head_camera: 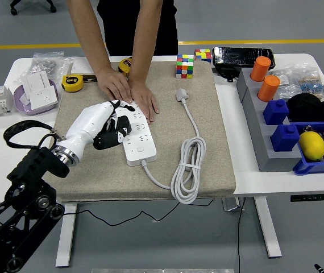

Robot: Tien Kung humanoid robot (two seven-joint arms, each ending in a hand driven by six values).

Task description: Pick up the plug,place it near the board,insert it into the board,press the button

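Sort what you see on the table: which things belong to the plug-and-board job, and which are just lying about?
Job: black plug, white power strip, left hand, the person's hands steadying the strip.

Lying about: tape measure, colour cube, lemon, orange cups.

The left hand (106, 126) is reaching in from seven o'clock, fingers curling downward; two person's hands (129, 91) are pressing flat from twelve o'clock.
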